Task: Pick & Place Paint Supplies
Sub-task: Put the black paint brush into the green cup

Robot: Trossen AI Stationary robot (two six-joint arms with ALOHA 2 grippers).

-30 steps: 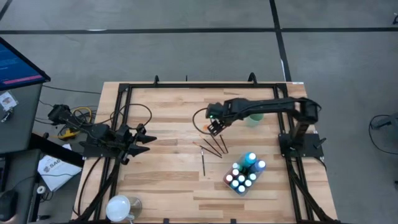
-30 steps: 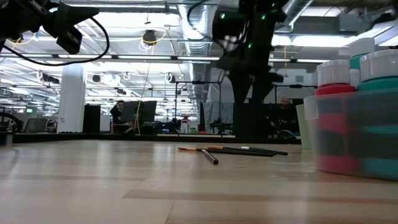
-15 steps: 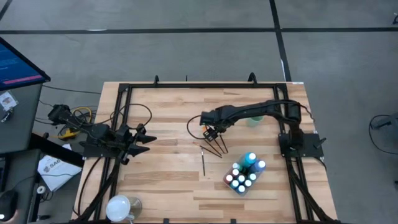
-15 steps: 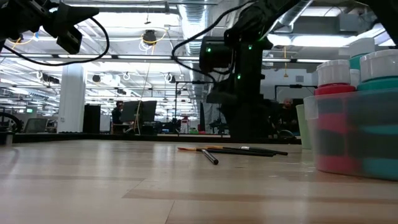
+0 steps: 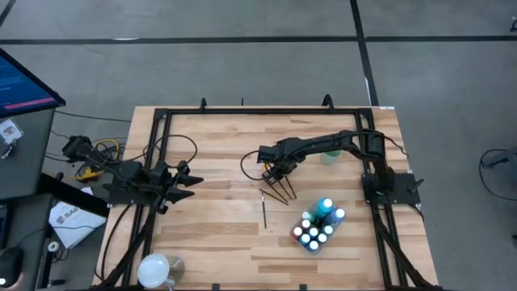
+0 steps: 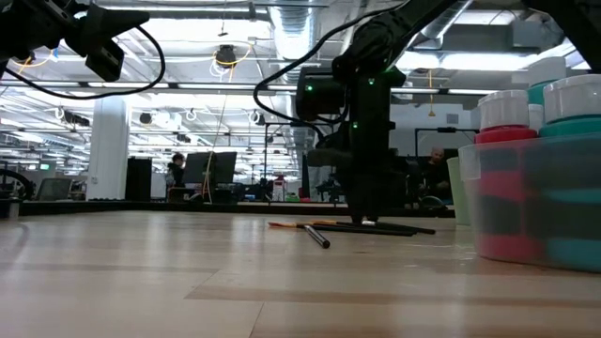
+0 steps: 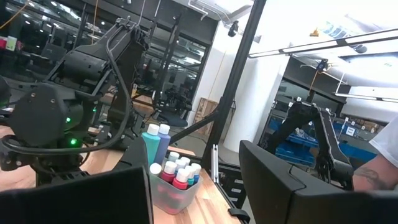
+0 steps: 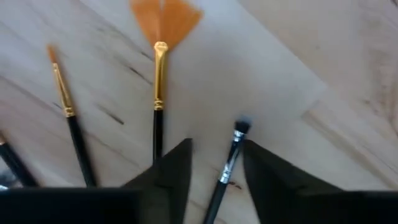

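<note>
Right gripper (image 5: 275,172) sits low over the fanned paintbrushes (image 5: 279,191), fingers (image 8: 171,168) straddling a small dark-tipped brush (image 8: 227,165), not yet clamped on it. Close beside it lie a fan brush (image 8: 158,74) and a thin pointed brush (image 8: 65,112); one brush (image 5: 264,212) lies apart, nearer the front. Toward the arm's base stands the tub (image 5: 315,234) of paint bottles (image 5: 321,220); a pale cup (image 5: 329,155) sits partly under the arm. Bare table (image 5: 218,162) stretches toward the left gripper (image 5: 194,181), parked open well apart.
</note>
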